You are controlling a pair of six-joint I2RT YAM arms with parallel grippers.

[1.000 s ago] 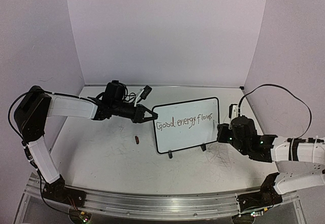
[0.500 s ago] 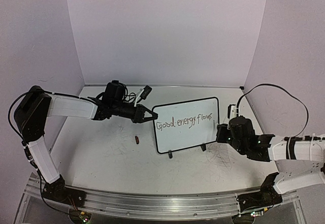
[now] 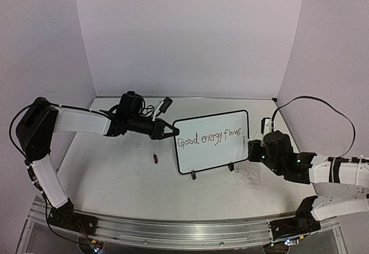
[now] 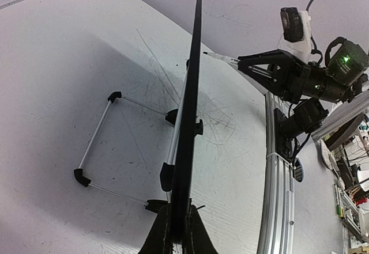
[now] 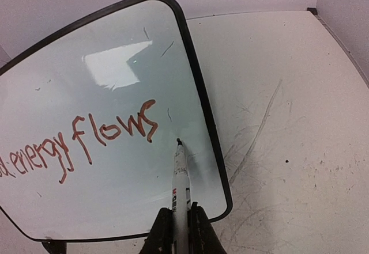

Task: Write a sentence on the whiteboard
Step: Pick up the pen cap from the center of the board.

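Three words, "Good energy flows", make up the thin dark handwritten sentence [image 3: 210,139] on the small black-rimmed white whiteboard [image 3: 213,157], which stands on its feet at the middle of the scuffed white tabletop [image 3: 115,176]. No stroke has been added over the last second. Only the right gripper [image 3: 252,150] has moved, nudging toward the board's right edge and easing back. It pinches a white-barrelled marker [image 5: 180,179] whose tip sits just past the final "s"; whether it touches is unclear. The left gripper [image 3: 171,131] stays clamped on the board's left rim. The writing looks finished, so lifting the marker away seems all that remains.
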